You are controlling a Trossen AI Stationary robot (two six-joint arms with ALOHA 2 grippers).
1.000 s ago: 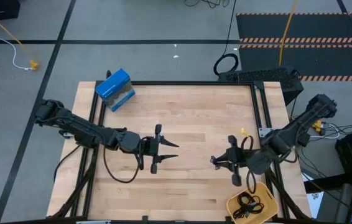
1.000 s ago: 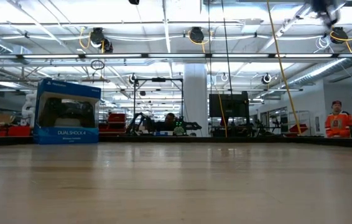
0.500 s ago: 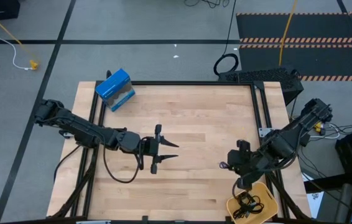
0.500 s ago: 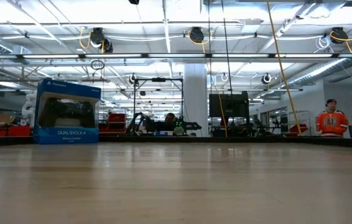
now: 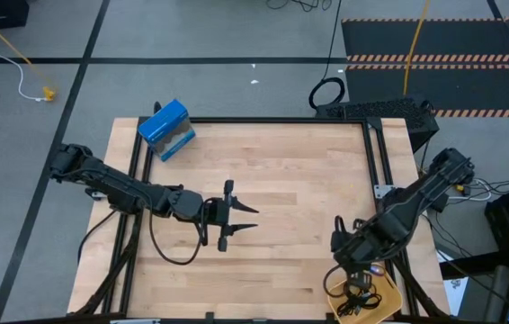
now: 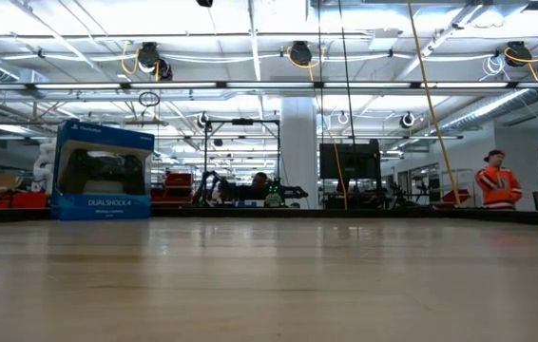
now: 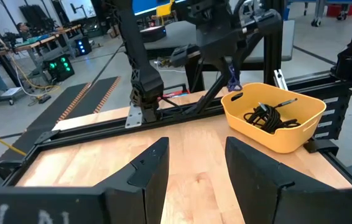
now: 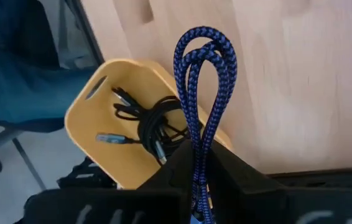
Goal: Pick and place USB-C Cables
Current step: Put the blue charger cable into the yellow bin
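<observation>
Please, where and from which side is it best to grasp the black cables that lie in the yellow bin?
Probably from straight above, through the open top of the yellow bin. The right tool should close on the thick coiled middle of the black cables, where the loops bunch together, not on the thin loose plug ends lying along the bin floor.

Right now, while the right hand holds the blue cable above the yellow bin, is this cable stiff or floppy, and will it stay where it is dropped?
The blue cable looks braided and fairly springy: its doubled loop hangs down from the right hand but stays open. It seems light and thin. Dropped into the bin, it may uncoil a little, but the walls should hold it beside the black cables.
</observation>
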